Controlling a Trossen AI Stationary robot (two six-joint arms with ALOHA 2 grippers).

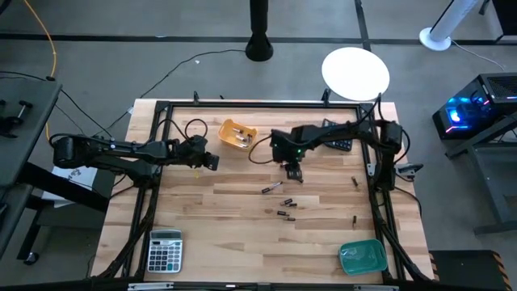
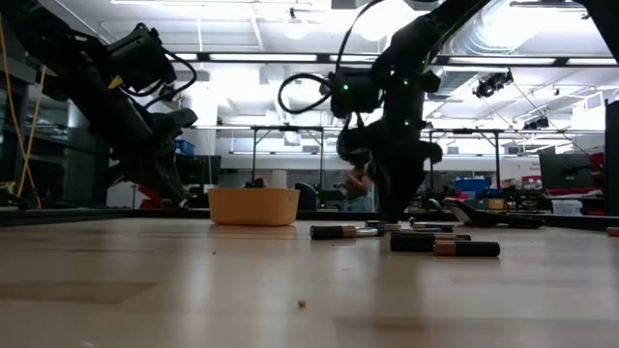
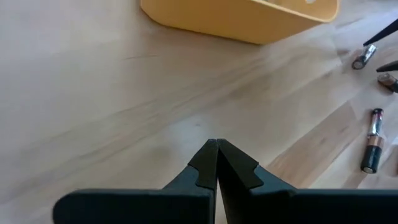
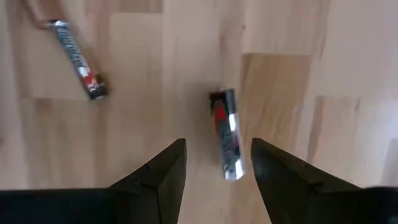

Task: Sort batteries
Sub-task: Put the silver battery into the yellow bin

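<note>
Several batteries (image 1: 283,206) lie scattered across the middle of the wooden surface (image 1: 226,226), with two more lying apart toward its right edge, and the right hand (image 4: 217,171) hangs just above one of them, fingers spread with nothing between them. That silvery battery (image 4: 226,134) with a red band lies directly ahead of the fingertips and partly in the gap, its long axis running roughly along the hand's own forward line, tilted only a little; one end points back into the gap and the other away from the hand. As it lies, the fingers would close across its narrow width, which looks like a sound grip, and the coming move seems to turn on lowering straight down so the pads bracket its body. A second battery (image 4: 78,59) lies off to one side at a slant, well apart from the first and unlikely to interfere. The right arm is plainly the nearer one: the left hand (image 3: 216,163), its fingers pressed together and empty, hovers close over bare wood near the yellow tray (image 1: 237,135), farther from the cluster. A teal tray (image 1: 362,256) sits at the near right corner and a calculator (image 1: 165,250) at the near left
</note>
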